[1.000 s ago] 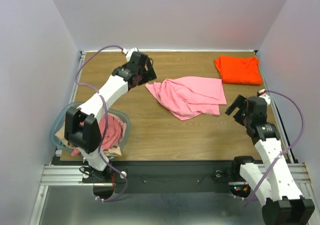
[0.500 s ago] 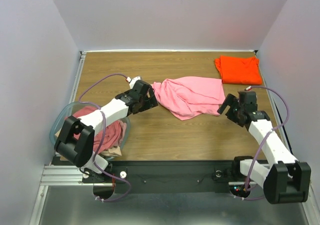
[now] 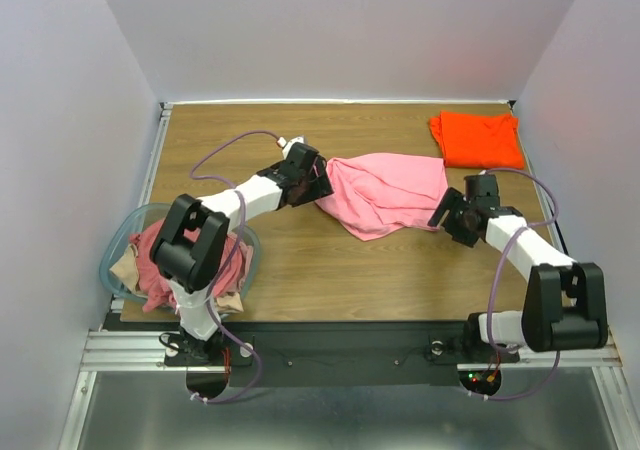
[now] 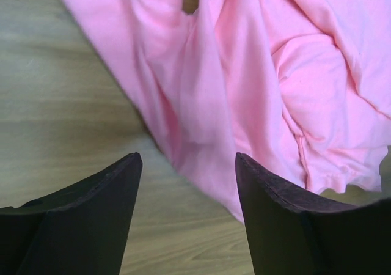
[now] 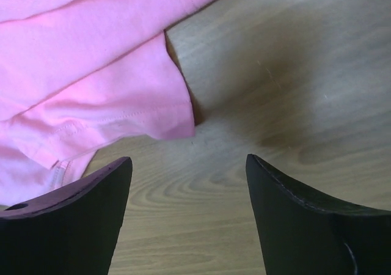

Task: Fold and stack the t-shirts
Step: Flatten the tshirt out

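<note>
A light pink t-shirt (image 3: 385, 192) lies crumpled in the middle of the wooden table (image 3: 330, 260). My left gripper (image 3: 322, 184) is low at its left edge, open, with pink fabric (image 4: 244, 91) just ahead of the fingertips and nothing between them. My right gripper (image 3: 442, 213) is low at the shirt's right lower corner (image 5: 153, 113), open over bare wood. A folded bright orange t-shirt (image 3: 477, 139) rests at the far right corner. More shirts, dusty rose and tan (image 3: 160, 265), fill a tub at the near left.
The clear bluish plastic tub (image 3: 118, 242) stands at the table's near left corner, beside the left arm's base. White walls close in the table on three sides. Purple cables loop off both arms.
Both grippers have swung inward and down to the pink shirt, the left from just off its left edge, the right from just off its right edge. Their jaws have narrowed slightly.
</note>
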Robot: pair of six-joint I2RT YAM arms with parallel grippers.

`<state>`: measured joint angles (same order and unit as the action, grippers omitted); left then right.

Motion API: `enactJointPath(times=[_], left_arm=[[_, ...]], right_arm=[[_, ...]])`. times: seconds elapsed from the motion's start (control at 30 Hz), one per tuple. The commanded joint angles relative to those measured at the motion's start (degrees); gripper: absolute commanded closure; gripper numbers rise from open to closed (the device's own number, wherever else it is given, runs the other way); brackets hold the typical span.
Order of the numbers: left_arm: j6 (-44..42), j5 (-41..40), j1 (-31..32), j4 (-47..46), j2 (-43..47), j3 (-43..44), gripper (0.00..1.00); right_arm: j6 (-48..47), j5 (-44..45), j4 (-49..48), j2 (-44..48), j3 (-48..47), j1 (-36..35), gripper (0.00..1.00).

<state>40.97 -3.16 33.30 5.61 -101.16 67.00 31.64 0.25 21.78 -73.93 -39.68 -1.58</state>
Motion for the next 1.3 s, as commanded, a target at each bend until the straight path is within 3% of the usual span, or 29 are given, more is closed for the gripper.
enactJointPath(times=[0.0,0.07,0.17,0.2,0.33,0.4,0.5,0.57,0.6,1.0,1.27], left_arm=[[-2.3,2.3,0.0,-1.6,-3.0,5.3,0.29],[-2.8,2.5,0.0,-1.1,-5.0,7.6,0.43],[-2.9,1.8,-0.2,-0.7,-6.7,8.4,0.54],[-2.9,1.8,-0.3,-0.5,-7.0,8.6,0.67],[-3.5,2.0,-0.7,-0.2,-8.1,8.9,1.00],[-3.8,1.9,-0.8,-0.2,-8.0,9.0,1.00],[-4.1,1.8,-0.8,-1.2,-6.9,7.8,1.00],[-4.4,2.3,-0.8,-2.6,-4.8,6.8,1.00],[-4.8,2.5,-0.8,-3.2,-3.9,5.5,1.00],[-6.6,2.9,2.1,-5.3,21.3,-1.7,1.00],[-7.5,6.2,4.5,-2.1,40.6,5.6,1.00]], right_arm=[[-0.8,-2.7,-5.8,-3.8,-3.8,-0.2,0.22],[-1.2,-5.1,-7.4,-6.1,-4.2,-0.1,0.29],[-1.4,-5.6,-9.1,-9.3,-4.4,-0.1,0.30],[-1.7,-5.6,-9.3,-10.2,-4.4,-0.2,0.30],[-1.6,-6.2,-10.3,-14.1,-5.0,-0.2,0.44],[-1.6,-7.1,-11.5,-15.4,-5.0,-0.1,0.50],[-1.6,-9.0,-12.5,-15.6,-5.1,-0.1,0.77],[-2.1,-10.5,-12.9,-14.6,-5.1,-0.1,0.88],[-2.3,-10.8,-12.9,-13.9,-5.3,-0.1,0.99],[-2.7,-18.2,-9.4,18.6,-8.5,-0.1,1.00],[-5.5,-13.6,4.1,30.2,-29.2,-0.2,1.00]])
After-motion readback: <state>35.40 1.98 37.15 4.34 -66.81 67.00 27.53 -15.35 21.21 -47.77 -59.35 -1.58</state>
